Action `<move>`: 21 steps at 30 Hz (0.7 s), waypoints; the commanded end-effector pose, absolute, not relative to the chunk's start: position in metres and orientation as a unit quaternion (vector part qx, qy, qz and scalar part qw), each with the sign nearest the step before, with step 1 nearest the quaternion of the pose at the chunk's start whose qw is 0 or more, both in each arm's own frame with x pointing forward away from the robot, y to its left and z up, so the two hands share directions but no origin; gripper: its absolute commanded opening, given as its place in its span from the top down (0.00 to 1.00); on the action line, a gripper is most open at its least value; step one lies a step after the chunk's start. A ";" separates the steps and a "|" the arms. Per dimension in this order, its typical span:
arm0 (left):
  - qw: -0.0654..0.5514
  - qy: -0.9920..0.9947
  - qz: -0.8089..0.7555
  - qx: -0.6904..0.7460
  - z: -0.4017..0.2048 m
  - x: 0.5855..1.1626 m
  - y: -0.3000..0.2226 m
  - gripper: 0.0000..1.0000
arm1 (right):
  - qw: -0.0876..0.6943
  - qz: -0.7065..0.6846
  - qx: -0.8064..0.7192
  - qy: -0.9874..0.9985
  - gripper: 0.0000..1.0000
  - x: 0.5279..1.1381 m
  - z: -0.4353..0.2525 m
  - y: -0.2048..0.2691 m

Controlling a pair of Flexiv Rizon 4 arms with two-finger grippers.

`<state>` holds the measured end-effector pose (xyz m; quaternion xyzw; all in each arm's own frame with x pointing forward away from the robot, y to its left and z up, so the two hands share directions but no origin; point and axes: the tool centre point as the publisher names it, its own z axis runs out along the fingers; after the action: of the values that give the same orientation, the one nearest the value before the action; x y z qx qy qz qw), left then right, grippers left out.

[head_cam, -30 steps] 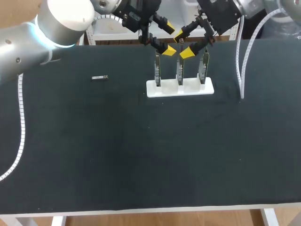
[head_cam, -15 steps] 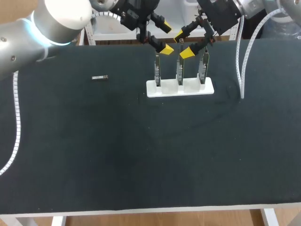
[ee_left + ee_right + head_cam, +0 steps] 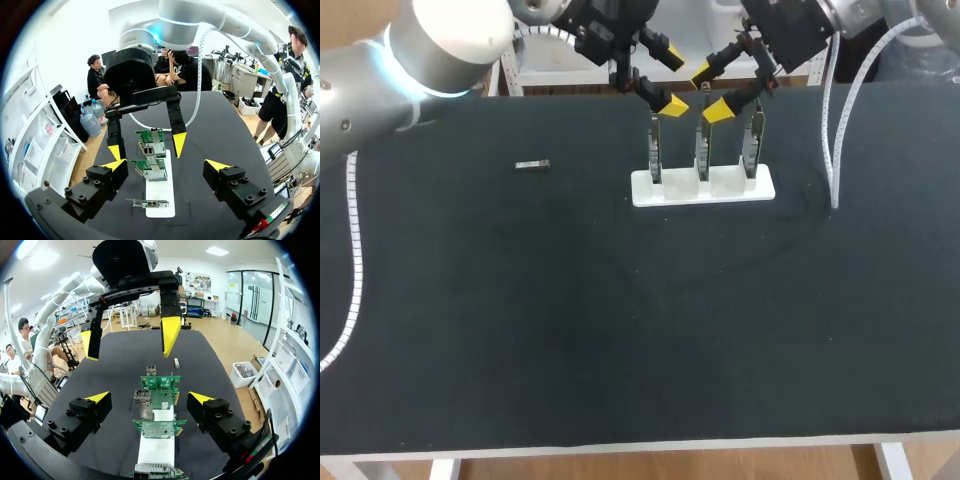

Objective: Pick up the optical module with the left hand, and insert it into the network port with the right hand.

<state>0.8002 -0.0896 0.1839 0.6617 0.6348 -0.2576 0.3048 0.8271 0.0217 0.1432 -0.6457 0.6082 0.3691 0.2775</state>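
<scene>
The optical module (image 3: 532, 165), a small grey metal bar, lies flat on the black table at the far left; in the right wrist view the module (image 3: 176, 362) shows beyond the cards. Three upright network cards (image 3: 702, 150) stand in a white holder (image 3: 702, 187) at the far middle. A metal port cage (image 3: 142, 402) sits on the middle card. My left gripper (image 3: 671, 80) hangs open above the cards' left end, with nothing in it. My right gripper (image 3: 710, 92) hangs open right beside it. Each wrist view shows its own open gripper (image 3: 166, 165) (image 3: 150, 397) over the cards, facing the other.
A white corrugated cable (image 3: 840, 130) from my right arm hangs down to the table right of the holder. Another cable (image 3: 355, 270) runs along the left edge. The black table (image 3: 640, 320) stretches towards the front edge.
My left arm has swung slightly, and its gripper has shifted a little to the left above the cards. The right arm, the cards and the module have stayed where they were.
</scene>
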 end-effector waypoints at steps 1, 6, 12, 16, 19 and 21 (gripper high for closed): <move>0.305 0.636 -0.256 0.661 0.184 0.799 -0.090 0.00 | 0.279 0.369 -0.646 0.607 0.00 0.828 0.145 0.020; 0.305 0.636 -0.256 0.661 0.184 0.799 -0.090 0.00 | 0.282 0.366 -0.650 0.603 0.00 0.828 0.149 0.019; 0.305 0.636 -0.256 0.661 0.184 0.799 -0.090 0.00 | 0.287 0.361 -0.655 0.599 0.00 0.827 0.157 0.020; 0.305 0.636 -0.256 0.661 0.184 0.799 -0.090 0.00 | 0.293 0.354 -0.658 0.596 0.00 0.826 0.162 0.019; 0.305 0.636 -0.256 0.661 0.184 0.799 -0.090 0.00 | 0.297 0.352 -0.660 0.593 0.00 0.825 0.167 0.019; 0.305 0.636 -0.256 0.661 0.184 0.799 -0.090 0.00 | 0.301 0.350 -0.662 0.591 0.00 0.823 0.170 0.018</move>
<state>0.8002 -0.0896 0.1839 0.6617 0.6347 -0.2575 0.3049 0.8311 0.0197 0.1668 -0.6624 0.5892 0.3559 0.2956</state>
